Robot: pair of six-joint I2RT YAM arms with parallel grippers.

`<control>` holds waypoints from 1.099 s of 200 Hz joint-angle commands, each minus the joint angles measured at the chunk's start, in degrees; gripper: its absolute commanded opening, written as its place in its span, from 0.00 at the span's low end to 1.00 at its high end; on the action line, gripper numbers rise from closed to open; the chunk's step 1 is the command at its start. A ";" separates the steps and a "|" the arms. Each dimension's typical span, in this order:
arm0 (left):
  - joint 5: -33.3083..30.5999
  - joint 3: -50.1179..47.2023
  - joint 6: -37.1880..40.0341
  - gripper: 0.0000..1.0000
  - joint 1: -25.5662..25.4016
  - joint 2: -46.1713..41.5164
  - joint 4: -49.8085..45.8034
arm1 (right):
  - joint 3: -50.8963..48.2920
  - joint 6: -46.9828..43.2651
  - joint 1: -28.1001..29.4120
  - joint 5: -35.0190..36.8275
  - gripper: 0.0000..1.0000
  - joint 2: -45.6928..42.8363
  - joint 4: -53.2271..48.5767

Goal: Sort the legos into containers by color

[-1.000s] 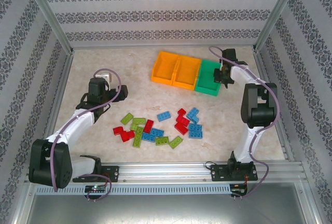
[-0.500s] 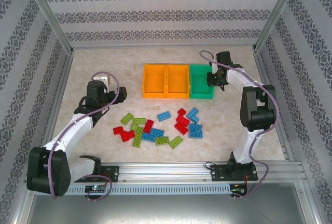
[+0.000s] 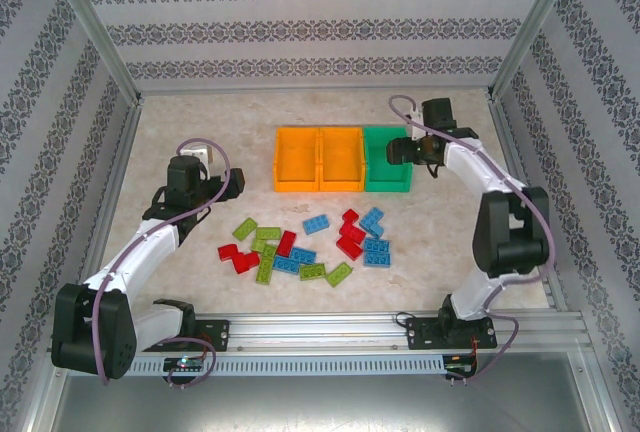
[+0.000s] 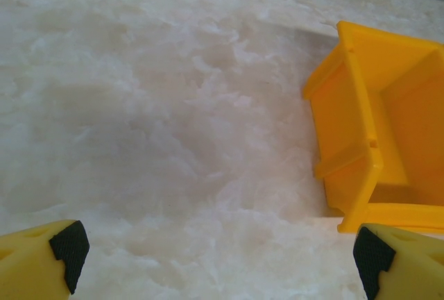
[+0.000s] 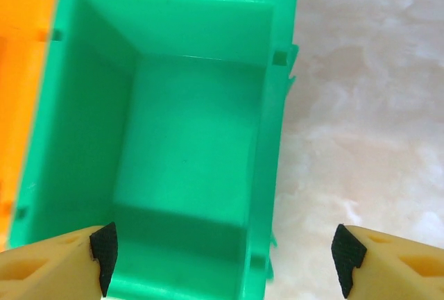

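Three bins stand in a row at the back: two orange bins (image 3: 298, 159) (image 3: 340, 157) and a green bin (image 3: 387, 160), all with nothing inside. The legos (image 3: 300, 242), red, blue and light green, lie scattered mid-table. My right gripper (image 3: 402, 150) hangs open above the green bin (image 5: 187, 147), its fingertips (image 5: 104, 244) wide apart on either side of the bin's right wall. My left gripper (image 3: 237, 183) is open over bare table left of the orange bins, nothing between its fingertips (image 4: 69, 244). The nearest orange bin (image 4: 378, 126) sits ahead to its right.
Patterned walls and a metal frame enclose the marble-look table (image 3: 200, 122). An aluminium rail (image 3: 330, 324) runs along the near edge. Bare table lies left of the bins and right of the lego pile.
The row of bins, skewed a second ago, has swung square and shifted left. The right arm's elbow has since moved outward to the right. The left gripper edged slightly forward.
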 commanded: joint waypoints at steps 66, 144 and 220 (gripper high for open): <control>5.54 1.44 0.51 1.00 -4.07 3.35 0.11 | -21.34 7.62 14.26 -5.48 0.79 -16.45 -4.32; 7.55 3.29 0.99 1.00 -9.11 7.06 0.86 | -24.35 8.13 19.85 -1.11 0.68 -14.66 -4.75; 7.23 3.00 1.40 1.00 -9.41 6.36 0.24 | -20.18 7.94 22.74 4.77 0.57 -8.10 -8.57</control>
